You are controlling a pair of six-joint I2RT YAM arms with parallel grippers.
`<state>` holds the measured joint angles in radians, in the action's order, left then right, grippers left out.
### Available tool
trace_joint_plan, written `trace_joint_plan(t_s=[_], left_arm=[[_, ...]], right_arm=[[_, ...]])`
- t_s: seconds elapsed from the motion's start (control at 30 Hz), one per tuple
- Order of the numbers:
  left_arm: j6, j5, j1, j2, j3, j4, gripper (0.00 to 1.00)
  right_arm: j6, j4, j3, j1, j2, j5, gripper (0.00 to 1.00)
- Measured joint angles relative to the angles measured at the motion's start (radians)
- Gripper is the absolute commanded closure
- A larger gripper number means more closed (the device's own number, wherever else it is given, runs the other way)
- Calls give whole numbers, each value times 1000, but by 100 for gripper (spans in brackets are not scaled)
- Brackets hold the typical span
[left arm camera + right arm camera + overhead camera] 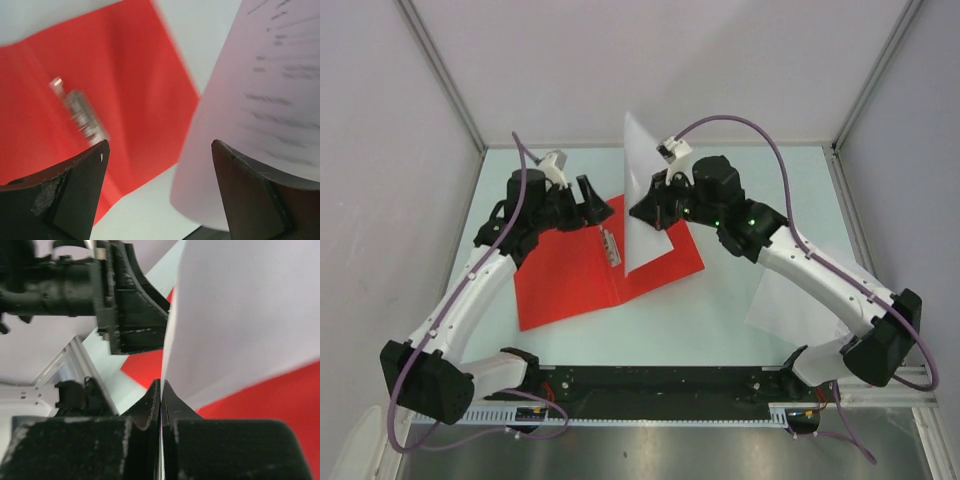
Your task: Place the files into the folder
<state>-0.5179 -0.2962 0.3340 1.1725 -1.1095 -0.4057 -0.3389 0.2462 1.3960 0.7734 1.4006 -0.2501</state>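
Observation:
The red folder (570,280) lies open on the table, its metal clip (611,243) along the spine. My right gripper (645,208) is shut on the edge of one white file sheet (642,160), which stands upright over the folder's right half. In the right wrist view the jaws (161,383) pinch the sheet (240,315) above the red folder (280,405). My left gripper (595,200) hangs open just left of the sheet, holding nothing. In its wrist view the gripper (160,145) frames the folder (125,75), the clip (82,117) and the printed sheet (260,100).
Another white sheet (790,300) lies flat on the table at the right, partly under my right arm. Grey walls enclose the table on three sides. The left gripper's finger (135,315) shows close beside the held sheet in the right wrist view.

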Motion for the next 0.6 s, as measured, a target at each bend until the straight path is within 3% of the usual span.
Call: trace_joint_plan(t_s=[0.13, 0.4, 0.6], left_arm=[[31, 21, -93, -20, 135, -68, 11], [27, 35, -108, -24, 240, -47, 16], [-11, 147, -108, 76, 301, 25, 17]], right_arm=[[-40, -23, -18, -50, 44, -138, 100], [-117, -159, -255, -403, 233, -406, 100], [-149, -209, -314, -473, 385, -496, 100]])
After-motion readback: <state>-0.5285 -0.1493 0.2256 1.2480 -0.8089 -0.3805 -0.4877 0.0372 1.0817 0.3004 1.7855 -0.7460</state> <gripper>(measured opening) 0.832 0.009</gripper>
